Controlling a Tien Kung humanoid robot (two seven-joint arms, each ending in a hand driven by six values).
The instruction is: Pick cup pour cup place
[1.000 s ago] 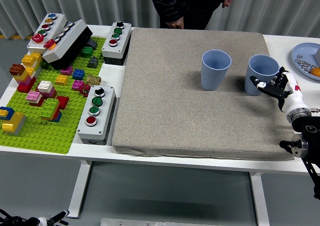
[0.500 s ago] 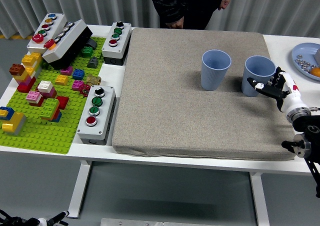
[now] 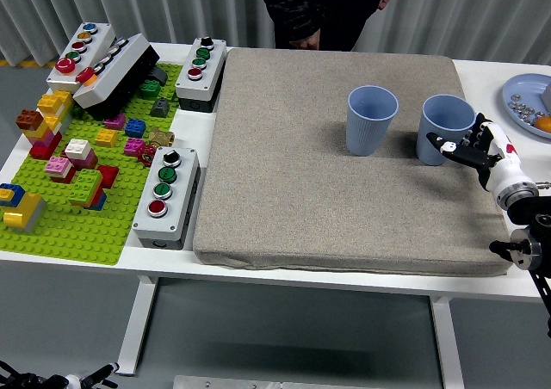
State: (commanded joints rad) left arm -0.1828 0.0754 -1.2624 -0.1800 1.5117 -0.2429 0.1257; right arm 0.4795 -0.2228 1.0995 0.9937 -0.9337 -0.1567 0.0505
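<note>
head view | right hand (image 3: 466, 148) reaching in from the right, fingers wrapping the near side of the right blue cup (image 3: 448, 129) on the grey mat (image 3: 327, 182) | second blue cup (image 3: 372, 120) standing upright well left of hand | resting on white tabletop (image 3: 172, 260)

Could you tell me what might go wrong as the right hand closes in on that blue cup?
The right hand meets the right cup low on its near side with fingers not clearly around it, so it may push or tip the cup instead of gripping. The left cup stands close by; a shoved cup could knock it.
</note>
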